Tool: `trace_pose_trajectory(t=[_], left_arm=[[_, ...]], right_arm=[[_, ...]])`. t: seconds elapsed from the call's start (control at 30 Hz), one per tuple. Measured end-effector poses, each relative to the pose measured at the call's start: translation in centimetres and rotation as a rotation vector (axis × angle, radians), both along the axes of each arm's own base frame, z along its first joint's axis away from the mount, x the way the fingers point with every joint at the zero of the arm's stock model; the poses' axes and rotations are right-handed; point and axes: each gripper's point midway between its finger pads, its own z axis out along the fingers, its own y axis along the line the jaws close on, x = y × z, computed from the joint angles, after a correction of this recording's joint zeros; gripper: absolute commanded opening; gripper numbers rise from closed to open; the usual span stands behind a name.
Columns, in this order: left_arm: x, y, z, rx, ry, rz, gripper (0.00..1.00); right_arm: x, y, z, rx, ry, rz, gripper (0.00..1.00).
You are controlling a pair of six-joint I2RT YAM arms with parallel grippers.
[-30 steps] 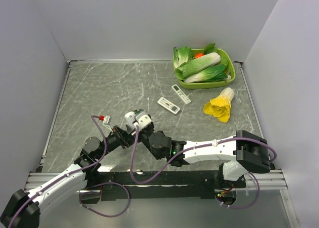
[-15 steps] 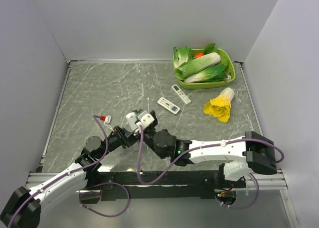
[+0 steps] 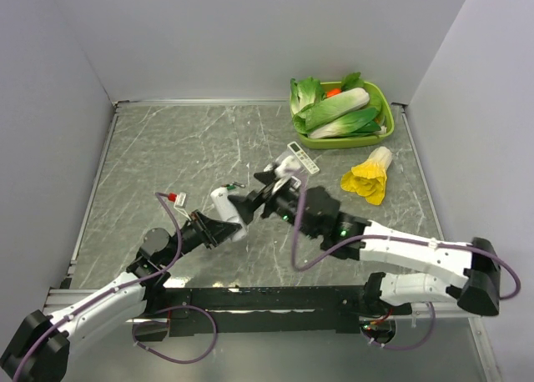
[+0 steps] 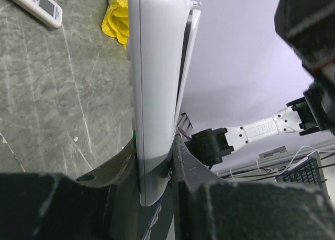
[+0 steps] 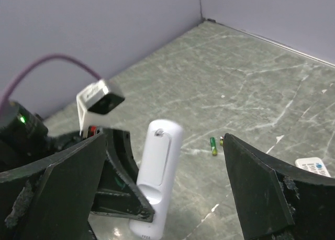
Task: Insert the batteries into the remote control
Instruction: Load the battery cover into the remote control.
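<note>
Remote control: the remote control (image 3: 227,207) is off the counter (image 3: 167,148), standing tilted at about 7 o'clock from the counter's middle, gripped by its lower end.
Battery cover: the battery cover (image 5: 163,159) lies on the back; from the left wrist its top edge looks slightly lifted.
Batteries: we see no blue batteries and cannot tell whether they are inside.
Left fingers: the left fingers (image 4: 201,193) are clenched on the remote's base. We judge this props the back toward the other arm.
Right fingers: the right fingers (image 5: 57,193) are spread wide and grasp nothing, at the remote's 2 o'clock, facing its back.
Green cell: one green cell (image 5: 213,145) lies loose on the counter beyond the remote.
Longer remotes: the longer remotes (image 3: 303,158) lie at 1 o'clock.
Vegetables: the green tray (image 3: 385,134) and yellow-leaved cabbage (image 3: 367,178) sit well apart at 2 o'clock.
Writing: we can read none.
</note>
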Motion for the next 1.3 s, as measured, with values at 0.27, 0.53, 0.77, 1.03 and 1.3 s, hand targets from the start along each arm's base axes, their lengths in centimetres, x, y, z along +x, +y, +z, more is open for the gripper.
trace_pose_trajectory(t=[0.27, 0.53, 0.77, 1.03, 1.3], left_arm=[[-0.5, -0.2, 0.8, -0.019, -0.031, -0.032, 0.01], [-1.3, -0.5, 1.6, -0.038, -0.068, -0.081, 0.01], [-1.7, -0.7, 1.8, -0.041, -0.078, -0.103, 0.01], [-2.1, -0.8, 2.0, -0.045, -0.089, -0.125, 0.01], [-2.4, -1.0, 2.3, -0.054, -0.107, -0.146, 0.01]], right_arm=[[1.2, -1.1, 0.5, 0.145, 0.200, 0.187, 1.00], [-0.1, 1.9, -3.9, 0.135, 0.433, 0.378, 0.99], [-0.7, 3.3, -5.4, 0.157, 0.533, 0.469, 0.88], [-0.5, 4.1, -5.3, 0.215, 0.578, 0.534, 0.61], [0.0, 4.6, -5.8, 0.251, 0.613, 0.564, 0.14]])
